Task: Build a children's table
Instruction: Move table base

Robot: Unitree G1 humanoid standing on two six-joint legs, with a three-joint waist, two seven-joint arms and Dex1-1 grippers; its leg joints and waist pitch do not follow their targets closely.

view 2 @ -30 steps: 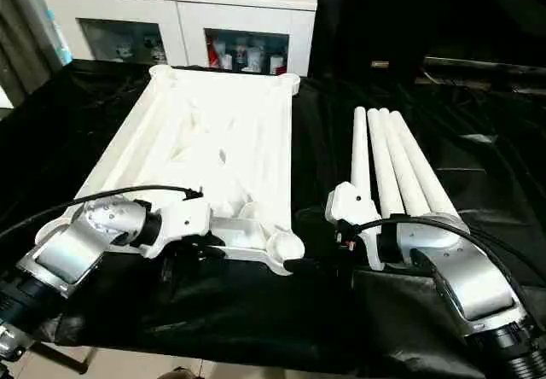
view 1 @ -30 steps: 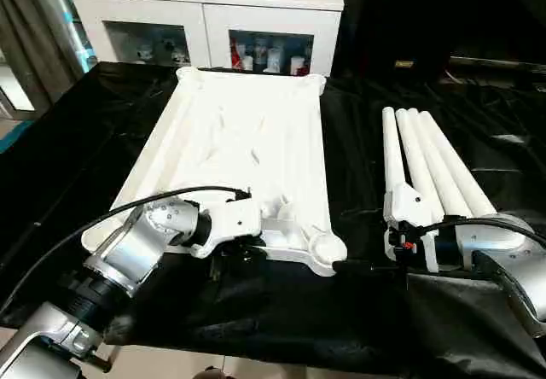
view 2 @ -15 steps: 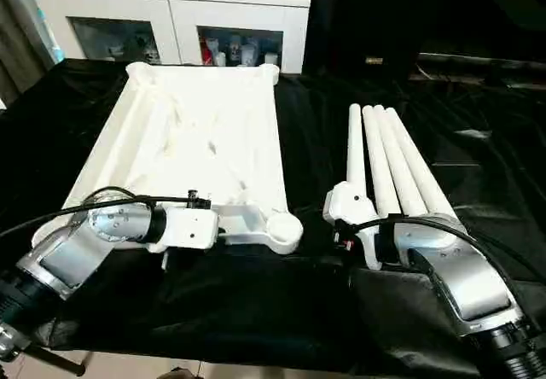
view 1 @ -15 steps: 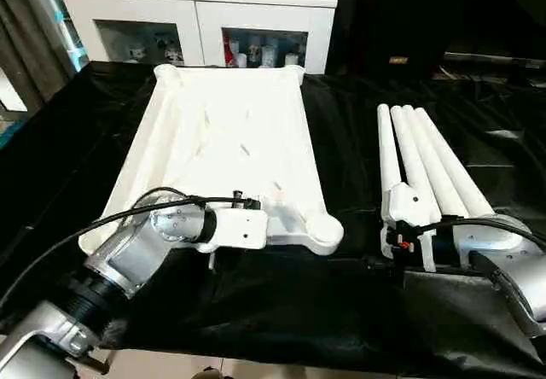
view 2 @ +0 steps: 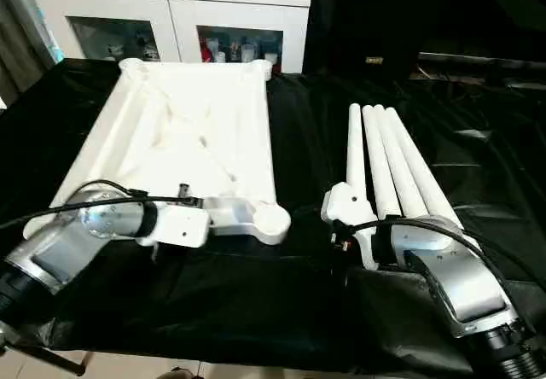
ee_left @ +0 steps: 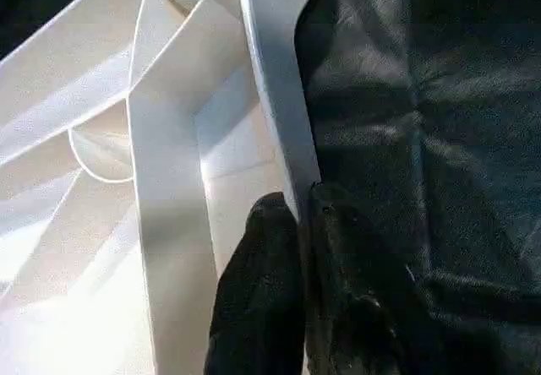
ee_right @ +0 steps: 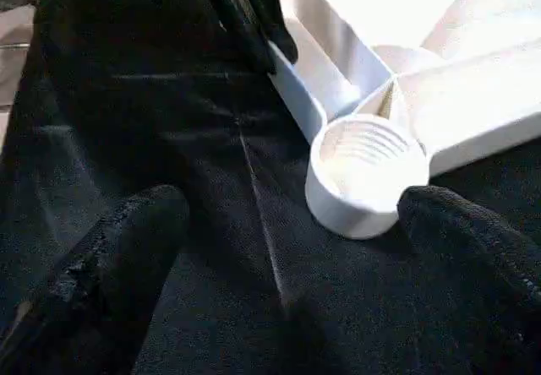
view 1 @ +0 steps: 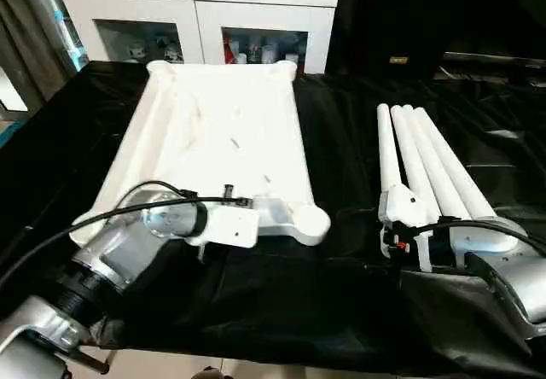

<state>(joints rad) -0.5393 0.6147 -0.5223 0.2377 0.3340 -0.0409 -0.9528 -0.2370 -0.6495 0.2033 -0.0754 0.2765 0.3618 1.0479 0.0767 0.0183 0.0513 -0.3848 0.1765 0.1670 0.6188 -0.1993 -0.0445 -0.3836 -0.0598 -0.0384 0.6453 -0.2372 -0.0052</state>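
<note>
Tabletop (view 1: 223, 144): white plastic, rectangular, lying underside up on black-draped surface (view 1: 358, 174); raised rim, shallow ribs across the inside, round sockets at the corners. Near right socket (ee_right: 365, 172) threaded inside, resting on the cloth.

Legs (view 1: 422, 161): four long white tapered tubes, laid side by side and touching, on the surface to the right of the tabletop and well apart from it.

Left claw (ee_left: 304, 223): clamped narrow on the tabletop's near rim, one black finger (ee_left: 262, 282) inside the rim wall and one outside, at the near right part of the edge.

Right claw (ee_right: 279, 248): spread wide, gripping nothing, low over the cloth between the tabletop's near right socket and the near ends of the legs; socket just ahead, between its fingers (ee_right: 127, 257).

White cabinet (view 1: 205, 12) beyond the far edge of the surface.
</note>
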